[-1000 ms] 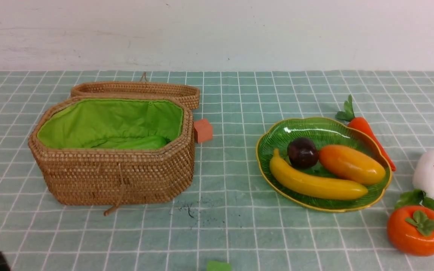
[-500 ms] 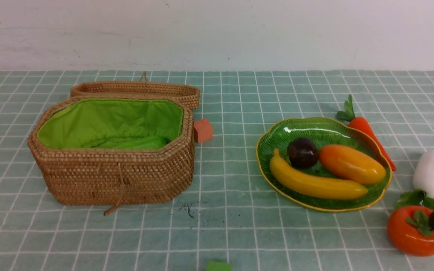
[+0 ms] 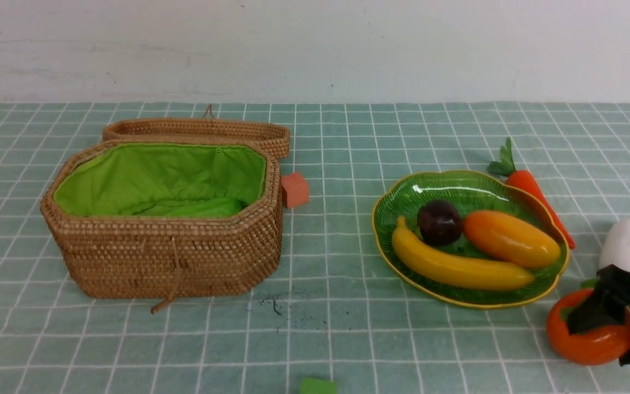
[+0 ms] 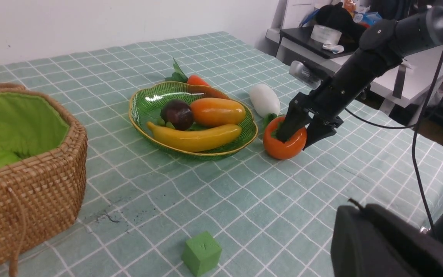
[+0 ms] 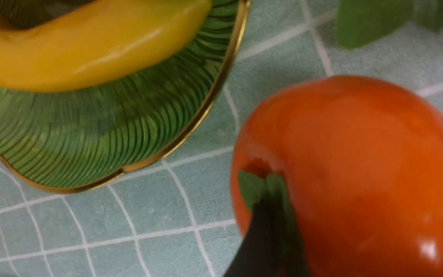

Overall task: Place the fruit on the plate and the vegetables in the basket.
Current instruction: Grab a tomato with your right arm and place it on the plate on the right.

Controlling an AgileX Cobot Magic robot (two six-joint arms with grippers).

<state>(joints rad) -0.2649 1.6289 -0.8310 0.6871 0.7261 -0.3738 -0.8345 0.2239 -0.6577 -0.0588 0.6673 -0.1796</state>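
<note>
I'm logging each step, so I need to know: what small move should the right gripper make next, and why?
I'd have the right gripper close gently to secure the persimmon before lifting: one finger presses by its green calyx, the other sits at its side, but a firm hold isn't clear, and the fruit is still off the plate.

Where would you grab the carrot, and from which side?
I'd pinch the carrot across its slim orange body near the leafy end, from above, fingers straddling it. It lies lengthwise along the plate's rim, so one finger probably needs care there.
</note>
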